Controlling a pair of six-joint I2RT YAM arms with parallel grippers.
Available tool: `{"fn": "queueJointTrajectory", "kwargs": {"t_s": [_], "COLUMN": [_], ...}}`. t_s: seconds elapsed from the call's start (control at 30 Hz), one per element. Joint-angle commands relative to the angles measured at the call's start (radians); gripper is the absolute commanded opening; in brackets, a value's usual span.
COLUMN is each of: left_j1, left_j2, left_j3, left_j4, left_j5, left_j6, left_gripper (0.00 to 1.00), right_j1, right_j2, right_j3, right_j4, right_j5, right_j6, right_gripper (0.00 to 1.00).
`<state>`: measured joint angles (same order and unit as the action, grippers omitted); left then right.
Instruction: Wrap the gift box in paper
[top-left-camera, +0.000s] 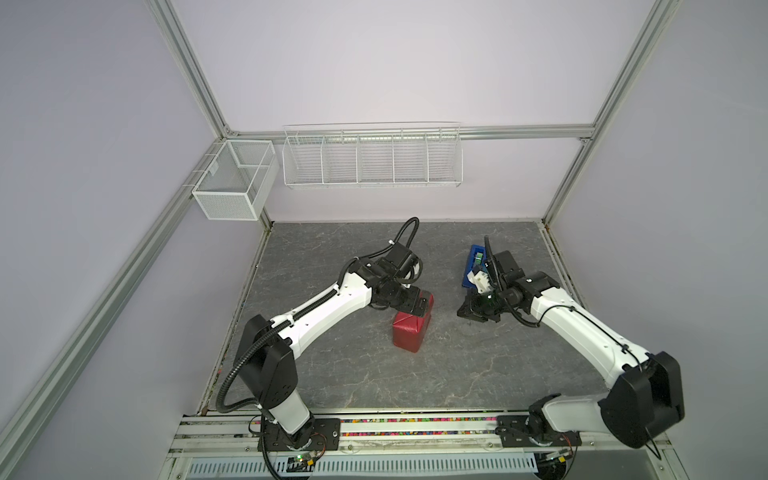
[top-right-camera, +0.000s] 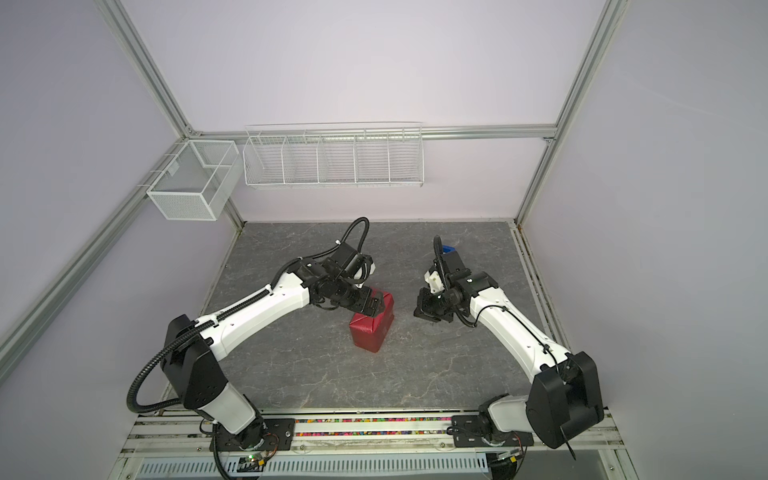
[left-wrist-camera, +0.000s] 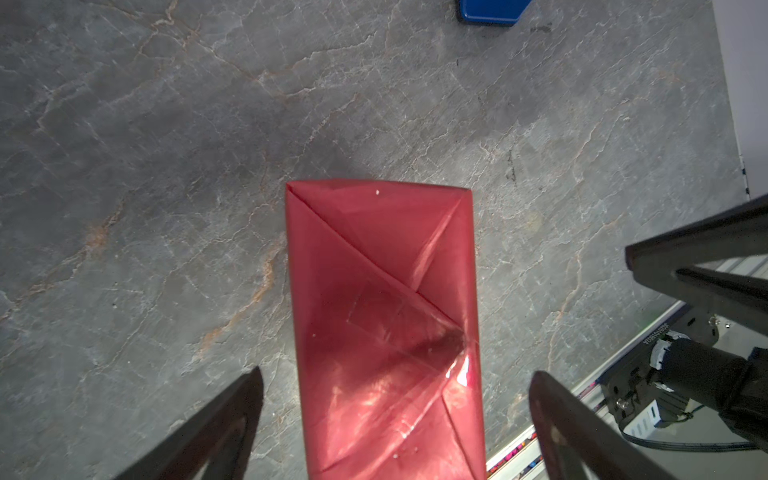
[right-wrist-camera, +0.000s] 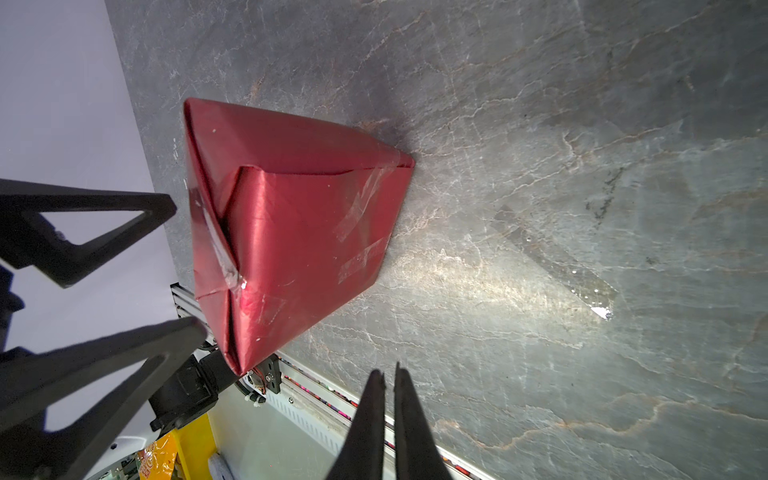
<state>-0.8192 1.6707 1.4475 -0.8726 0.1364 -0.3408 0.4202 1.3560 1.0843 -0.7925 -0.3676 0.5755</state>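
Now, left gripper (left-wrist-camera: 397, 376): jaws spread as wide as they go and holding nothing. Its fingers (left-wrist-camera: 249, 395) stand either side of the parcel (left-wrist-camera: 386, 311), with bare table showing in both gaps.
Right gripper (right-wrist-camera: 388, 372): closed to a sliver between the tips and empty. It hovers at 3 o'clock of the parcel, apart from it.
The paper (top-left-camera: 409, 330): red and shiny, folded round every side that shows. Clear tape strips (right-wrist-camera: 359, 210) hold it, and the triangular end flaps lie flat.
The gift box: hidden inside the paper, standing near the table's middle in both top views.
Step in hand: most likely backing away from a finished wrap.
Doing it well: lift the left gripper straight up with the jaws kept wide, so no finger catches a flap edge or tips the parcel. The dark slit along one end seam (right-wrist-camera: 226, 224) looks a little loose and may want a press first.
Stray tape (right-wrist-camera: 552, 262): a clear strip stuck to the table, apart from the parcel.
Tape dispenser (top-left-camera: 473, 266): blue, at 2 o'clock of the parcel, partly behind the right arm.
Table (top-left-camera: 332, 374): grey, stone-veined, flat and matte.
Room: lilac walls and an aluminium frame. There are wire baskets at 11 o'clock (top-left-camera: 235, 178) and 12 o'clock (top-left-camera: 372, 156).
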Motion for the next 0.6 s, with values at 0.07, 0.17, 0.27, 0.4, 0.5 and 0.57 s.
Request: {"fn": "queueJointTrajectory", "kwargs": {"t_s": [0.07, 0.17, 0.27, 0.4, 0.5, 0.57], "left_j1": [-0.031, -0.04, -0.046, -0.047, -0.047, -0.048], "left_j2": [0.057, 0.087, 0.113, 0.13, 0.13, 0.127], "left_j3": [-0.01, 0.001, 0.015, 0.028, 0.037, 0.043], "left_j4": [0.011, 0.002, -0.009, -0.028, -0.041, -0.045], "left_j5": [-0.042, -0.049, -0.05, -0.055, -0.064, -0.064], "left_j6": [-0.054, -0.053, -0.05, -0.043, -0.038, -0.032], "left_gripper": [1.0, 1.0, 0.97, 0.93, 0.89, 0.83], "right_j1": [-0.006, -0.006, -0.006, -0.006, -0.006, -0.009], "right_j2": [-0.035, -0.047, -0.058, -0.067, -0.071, -0.072], "right_j3": [-0.03, -0.044, -0.056, -0.067, -0.066, -0.063], "right_j4": [-0.001, 0.004, 0.006, 0.006, 0.002, 0.002], "right_j5": [-0.021, -0.027, -0.028, -0.026, -0.025, -0.024], "right_j6": [-0.009, -0.009, -0.01, -0.009, -0.008, -0.008], "right_gripper": [0.11, 0.11, 0.11, 0.11, 0.1, 0.1]}}
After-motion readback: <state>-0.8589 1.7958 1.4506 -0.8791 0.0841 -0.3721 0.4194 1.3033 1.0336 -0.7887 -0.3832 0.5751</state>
